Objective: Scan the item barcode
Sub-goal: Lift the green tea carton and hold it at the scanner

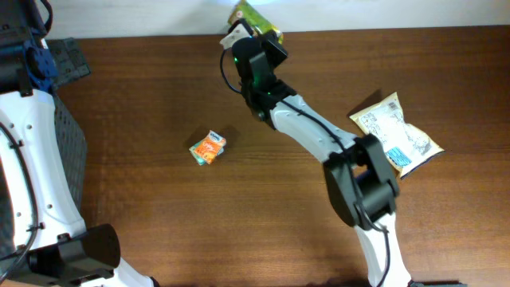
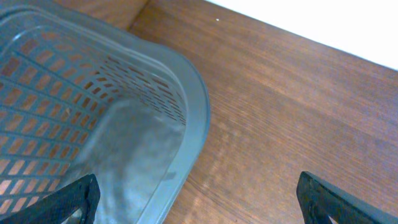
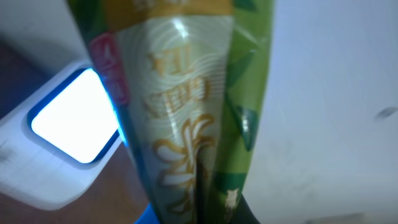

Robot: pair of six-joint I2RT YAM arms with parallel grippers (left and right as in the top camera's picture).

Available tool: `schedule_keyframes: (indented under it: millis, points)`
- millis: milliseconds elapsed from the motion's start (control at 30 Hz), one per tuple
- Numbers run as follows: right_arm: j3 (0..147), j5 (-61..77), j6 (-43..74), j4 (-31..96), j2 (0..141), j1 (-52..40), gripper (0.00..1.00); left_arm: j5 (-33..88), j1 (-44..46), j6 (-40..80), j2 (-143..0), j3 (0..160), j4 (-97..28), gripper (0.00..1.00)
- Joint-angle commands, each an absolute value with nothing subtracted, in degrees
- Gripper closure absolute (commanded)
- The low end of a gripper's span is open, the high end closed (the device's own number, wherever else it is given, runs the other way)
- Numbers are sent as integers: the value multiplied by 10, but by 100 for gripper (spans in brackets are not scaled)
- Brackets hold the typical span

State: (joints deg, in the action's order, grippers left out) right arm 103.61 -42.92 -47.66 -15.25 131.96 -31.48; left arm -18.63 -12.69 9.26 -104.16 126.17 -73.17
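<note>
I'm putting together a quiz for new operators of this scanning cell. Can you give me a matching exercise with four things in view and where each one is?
Things:
1. green packet
2. orange packet
3. yellow and white bag
4. grey basket

Places:
A. table's right side, partly under the right arm
B. lying alone mid-table
C. table's left edge
D. held in the right gripper at the far edge, by the scanner

Pairs: 1-D, 2-B, 3-A, 4-C
</note>
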Motion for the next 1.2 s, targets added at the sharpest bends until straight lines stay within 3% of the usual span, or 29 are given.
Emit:
schedule_keyframes:
  millis: [0, 300, 533, 900, 1033, 1167]
  points:
    - [1052, -420, -662, -231, 1350, -302, 96, -186, -130, 98, -1043, 1262, -732, 1]
    - [1052, -318, -671, -237, 1376, -236, 96, -186, -130, 98, -1043, 1262, -732, 1]
    - [1052, -276, -671, -318, 1418, -236, 96, -186, -130, 98, -1043, 1262, -732, 1]
    - [1052, -282, -674, -325, 1429, -236, 96, -186, -130, 98, -1043, 1262, -732, 1]
    - [1052, -343, -673, -388, 1413, -246, 96, -186, -130, 98, -1043, 1262, -732, 1]
    - [1052, -317, -614, -238, 1318, -252, 96, -186, -130, 98, -1043, 1262, -732, 1]
